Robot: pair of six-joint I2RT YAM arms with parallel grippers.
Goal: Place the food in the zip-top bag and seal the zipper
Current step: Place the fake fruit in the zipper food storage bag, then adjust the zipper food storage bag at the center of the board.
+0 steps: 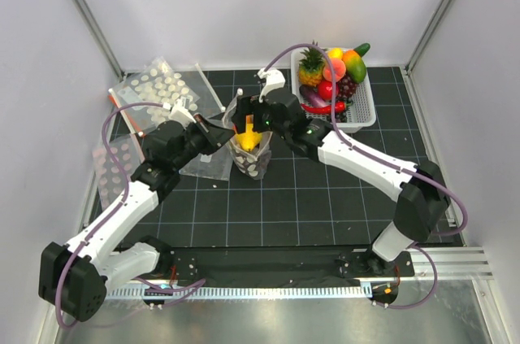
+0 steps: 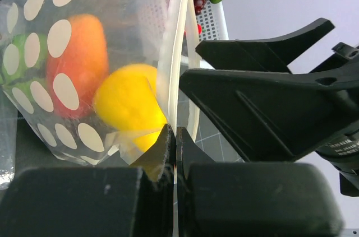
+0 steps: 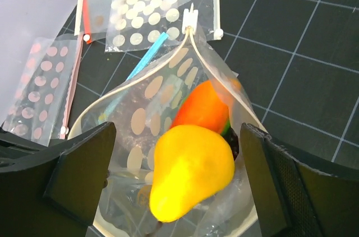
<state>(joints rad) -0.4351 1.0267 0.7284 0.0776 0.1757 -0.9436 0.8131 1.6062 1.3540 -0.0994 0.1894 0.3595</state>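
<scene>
Zip-top bag [image 1: 252, 157] — propped upright on the counter [image 1: 325, 198] between the two arms, mouth spread into a wide loop. Held upright by the left gripper [image 2: 173, 136], clamped shut on the near edge of the mouth, right on the white zipper [image 2: 178, 35]; likely pinched there to give the soft film one fixed side and to present the opening to the other arm. Directly above that opening, the right gripper [image 3: 178, 136], jaws wide apart and clear of the yellow piece [image 3: 190, 172] on both sides — gripping nothing. Poised at a strong slant over the mouth, by the look of it, for a straight drop into the pouch rather than a sideways push against flimsy walls. Already inside: the yellow piece on top, resting against an orange one [image 3: 205, 108], with something green [image 2: 12, 63] lower down (seen only through the dotted film in the left wrist view). More food waiting in the white basket [image 1: 367, 112] at the far right, well apart from the bag. Spare dotted bags [image 1: 158, 84] lying flat at the far left, out of the way. Zipper unsealed, its small tab [image 3: 190, 17] parked at the far end of the mouth; judging from that, sealing to come only after filling.
</scene>
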